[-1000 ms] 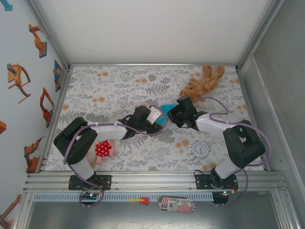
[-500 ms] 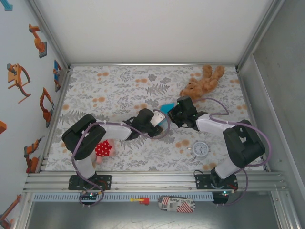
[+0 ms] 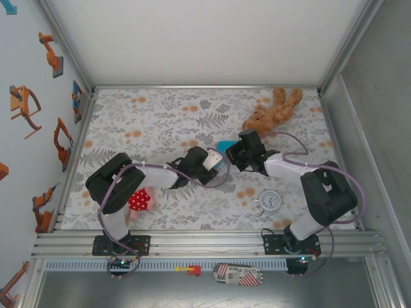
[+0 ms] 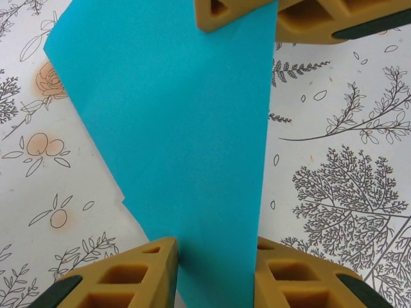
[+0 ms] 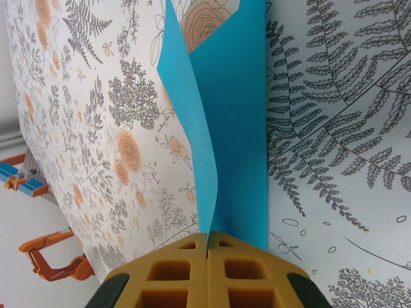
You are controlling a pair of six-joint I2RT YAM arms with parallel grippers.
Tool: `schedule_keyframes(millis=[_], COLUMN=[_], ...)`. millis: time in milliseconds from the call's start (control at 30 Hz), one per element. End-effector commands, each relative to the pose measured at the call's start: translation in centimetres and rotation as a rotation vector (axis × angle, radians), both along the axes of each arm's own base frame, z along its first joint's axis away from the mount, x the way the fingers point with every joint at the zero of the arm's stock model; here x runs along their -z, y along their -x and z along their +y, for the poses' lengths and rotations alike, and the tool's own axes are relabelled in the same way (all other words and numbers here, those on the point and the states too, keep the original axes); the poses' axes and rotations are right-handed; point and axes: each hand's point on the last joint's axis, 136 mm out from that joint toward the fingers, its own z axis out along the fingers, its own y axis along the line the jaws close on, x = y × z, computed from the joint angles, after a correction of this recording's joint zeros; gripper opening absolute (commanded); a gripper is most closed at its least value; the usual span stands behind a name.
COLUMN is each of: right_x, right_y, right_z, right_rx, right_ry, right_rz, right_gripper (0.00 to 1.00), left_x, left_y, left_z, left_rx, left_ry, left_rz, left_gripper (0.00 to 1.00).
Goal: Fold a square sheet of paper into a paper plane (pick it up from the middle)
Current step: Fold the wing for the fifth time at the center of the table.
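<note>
a plush brown teddy bear (image 3: 271,109) lies at the far right of the floral-patterned table (image 3: 160,115). near the bear, to its left and toward the arm bases, the thin turquoise-blue sheet of paper (image 3: 225,145) sits between the two arms, creased into a narrower angular shape. the right gripper (image 5: 207,247) is clamped tight on one edge of the paper. its yellow fingers press together with the sheet pinched between them, and one flap stands up off the table. the left gripper (image 4: 215,269) faces it from the side away from the bear. its jaws are apart, with the paper's narrow end lying in the gap. a small round white clock (image 3: 270,201) rests nearer the arm bases than the bear, well apart from the paper. a red, white-dotted soft thing (image 3: 137,199) lies far to the bear's left, beside the left arm.
</note>
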Motion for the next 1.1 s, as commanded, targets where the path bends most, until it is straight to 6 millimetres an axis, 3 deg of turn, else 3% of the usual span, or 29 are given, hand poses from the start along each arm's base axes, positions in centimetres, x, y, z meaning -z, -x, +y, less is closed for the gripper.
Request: schedule_keyframes(millis=[0, 233, 667, 900, 1067], right_x=[0.4, 0.6, 0.9, 0.3, -0.1], right_y=[0.3, 0.4, 0.6, 0.4, 0.4], right_z=[-0.3, -0.3, -0.3, -2.0, -4.9], right_rx=[0.009, 0.007, 0.000, 0.011, 0.040], right_ry=[-0.006, -0.003, 0.001, 0.053, 0.126], right_rz=[0.022, 0.029, 0.037, 0.020, -0.002], right_gripper=[0.00, 0.00, 0.00, 0.51, 0.62], left_x=[-1.1, -2.3, -1.1, -0.2, 0.1], left_y=[-0.4, -0.9, -0.3, 0.1, 0.3], left_z=[-1.2, -2.0, -1.7, -1.5, -1.3], left_rx=[0.012, 0.010, 0.015, 0.015, 0.011], left_ry=[0.035, 0.076, 0.058, 0.052, 0.069], left_rz=[-0.022, -0.035, -0.003, 0.025, 0.057], left_gripper=[0.33, 0.35, 0.21, 0.14, 0.14])
